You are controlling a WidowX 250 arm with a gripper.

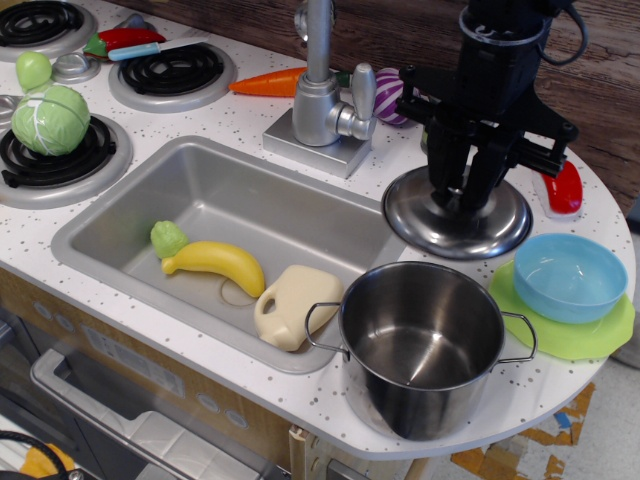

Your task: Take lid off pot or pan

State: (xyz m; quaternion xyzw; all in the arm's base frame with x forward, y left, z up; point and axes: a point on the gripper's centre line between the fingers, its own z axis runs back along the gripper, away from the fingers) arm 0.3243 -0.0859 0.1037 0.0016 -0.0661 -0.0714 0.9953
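In the sink [130, 205] lie a banana [218, 262], a green piece [167, 238] touching it and a cream jug [295, 305]; a cabbage [50, 118] sits on a burner [62, 160], a carrot [268, 82] behind the faucet [320, 90], a blue bowl [568, 277] on a green plate [575, 338]

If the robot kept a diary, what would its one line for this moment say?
step: lid removal | gripper: shut on lid knob | lid: off pot, behind it, in the air above the counter | pot: open, empty

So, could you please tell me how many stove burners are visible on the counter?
3, all at the left: one burner at the top-left corner, one beside it, one under the cabbage. More may lie outside the picture.
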